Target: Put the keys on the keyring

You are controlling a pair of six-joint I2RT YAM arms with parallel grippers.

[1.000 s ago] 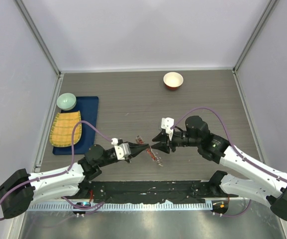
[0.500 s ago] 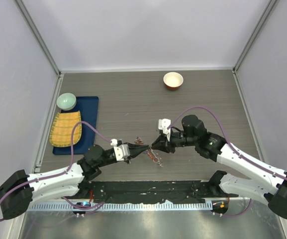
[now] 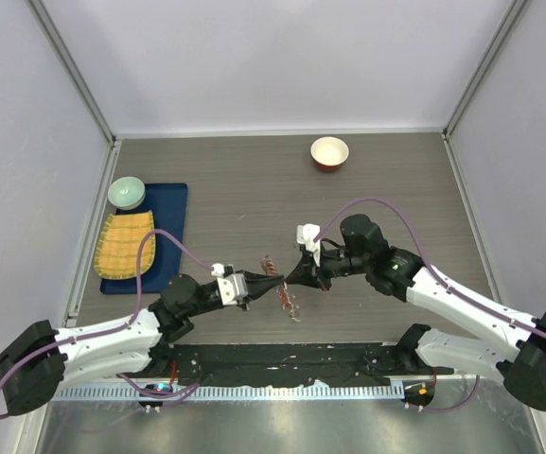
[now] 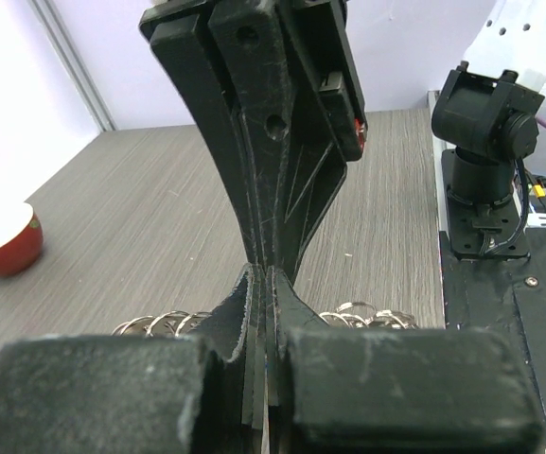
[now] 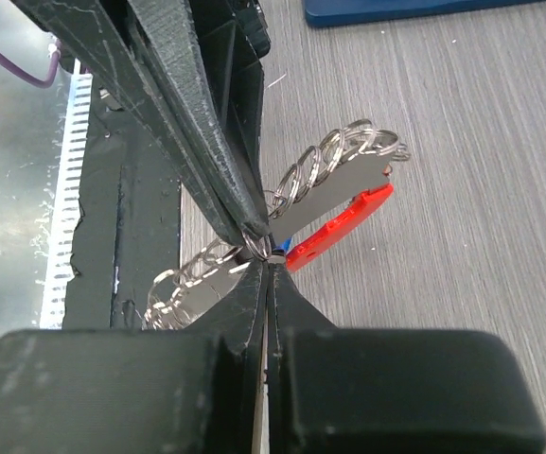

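centre of the top view: both grippers meet tip to tip over the grey wood-grain desk [image 3: 396, 180]. the left gripper [image 3: 277, 281] is clamped shut on a link of the silvery chain of rings [image 5: 343, 151]. the right gripper [image 5: 268, 274] is pinched shut just beside it, its catch hidden. a flat silvery key [image 5: 334, 194] and a flat red piece [image 5: 343, 222] dangle there.
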